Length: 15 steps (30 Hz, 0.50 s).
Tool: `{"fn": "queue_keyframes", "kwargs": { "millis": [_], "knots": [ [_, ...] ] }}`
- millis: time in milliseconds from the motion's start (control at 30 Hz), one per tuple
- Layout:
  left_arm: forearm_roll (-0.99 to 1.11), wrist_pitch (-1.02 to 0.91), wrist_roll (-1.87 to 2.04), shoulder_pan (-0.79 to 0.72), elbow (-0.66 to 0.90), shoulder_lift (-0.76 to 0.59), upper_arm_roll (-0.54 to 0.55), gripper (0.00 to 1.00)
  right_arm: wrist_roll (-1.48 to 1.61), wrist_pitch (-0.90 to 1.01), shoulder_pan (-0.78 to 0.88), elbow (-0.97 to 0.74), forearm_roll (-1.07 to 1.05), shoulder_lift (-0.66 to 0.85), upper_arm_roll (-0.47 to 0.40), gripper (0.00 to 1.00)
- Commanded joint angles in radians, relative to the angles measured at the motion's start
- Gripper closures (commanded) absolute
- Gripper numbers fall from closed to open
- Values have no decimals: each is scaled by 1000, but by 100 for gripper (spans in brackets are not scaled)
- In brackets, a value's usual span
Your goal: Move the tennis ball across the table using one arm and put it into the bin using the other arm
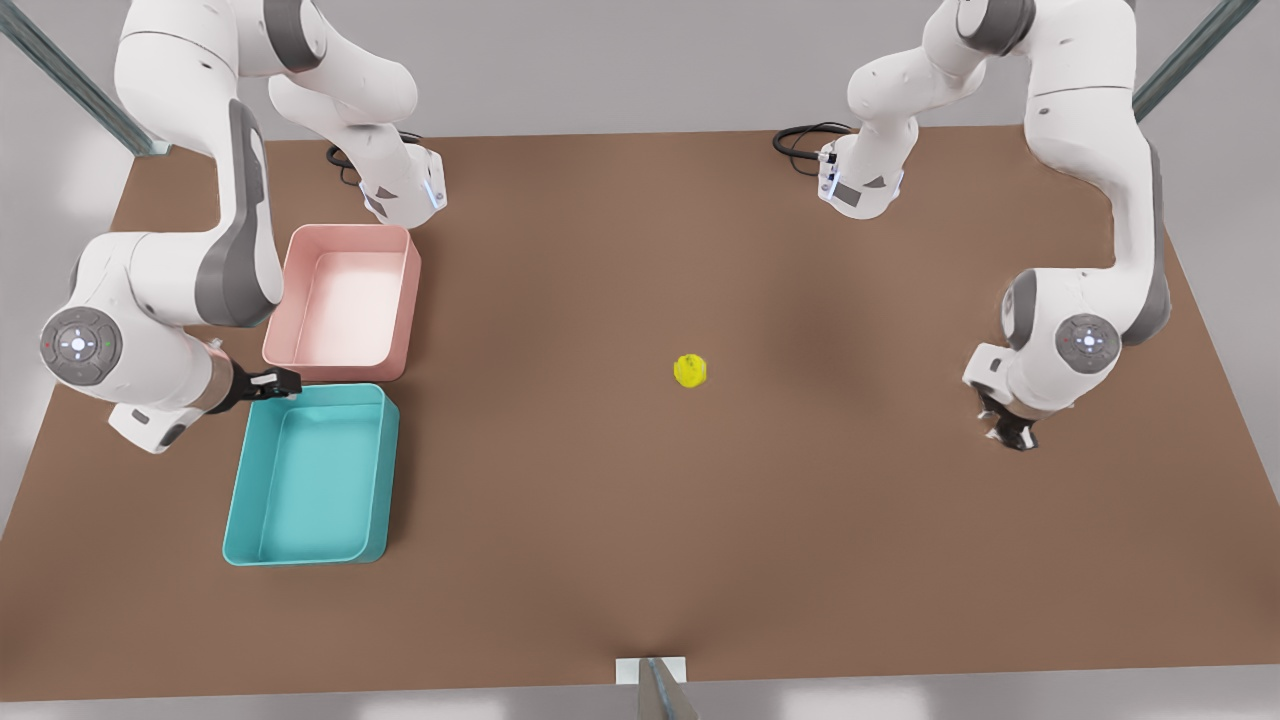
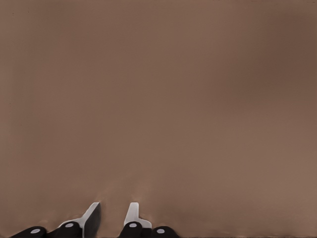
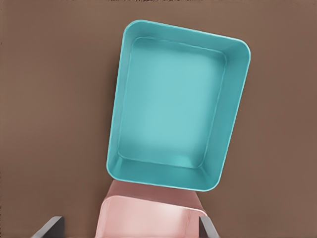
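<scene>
Fingers (image 2: 132, 214) of the left gripper (image 1: 1008, 428) stand parted with only bare brown surface (image 1: 640, 540) between them, at the front view's right. Well apart from them toward the middle, the tennis ball (image 1: 690, 370) lies loose on that surface. Across at the front view's left, the right gripper (image 1: 272, 383) hangs at the far end of the teal bin (image 1: 310, 550), its fingers (image 3: 49, 227) spread wide and holding nothing. Just beyond, touching that bin's end, sits a pink tub (image 1: 300, 358).
</scene>
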<state>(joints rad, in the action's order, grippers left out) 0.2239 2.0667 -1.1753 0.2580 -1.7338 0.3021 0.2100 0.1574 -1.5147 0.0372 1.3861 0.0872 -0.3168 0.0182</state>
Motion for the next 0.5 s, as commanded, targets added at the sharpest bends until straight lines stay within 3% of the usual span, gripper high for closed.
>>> {"fn": "queue_keyframes", "kwargs": {
  "millis": [0, 33, 100, 200, 333, 467],
  "knots": [
    [-313, -487, 1305, -106, 204, -1, -144, 0, -7, -1, 84, -18, -1, -14, 3, 0],
    [-221, -577, 1291, -272, 272, -29, -259, 0, -12, -5, 136, -71, -7, -73, 5, 0],
    [-112, -689, 1247, -252, 341, -58, -84, 0, -22, -91, 210, -108, -35, -154, 5, 0],
    [-136, -747, 1247, -295, 385, -80, -70, 0, -395, -229, 329, -88, -96, -231, 5, 0],
    [-170, -712, 1252, -289, 393, -47, -70, 0, -614, -461, 435, 5, -106, -283, 5, 0],
    [-175, -708, 1252, -286, 393, -47, -70, 0, -720, -656, 438, 183, -106, -252, 23, 0]
  ]
}}
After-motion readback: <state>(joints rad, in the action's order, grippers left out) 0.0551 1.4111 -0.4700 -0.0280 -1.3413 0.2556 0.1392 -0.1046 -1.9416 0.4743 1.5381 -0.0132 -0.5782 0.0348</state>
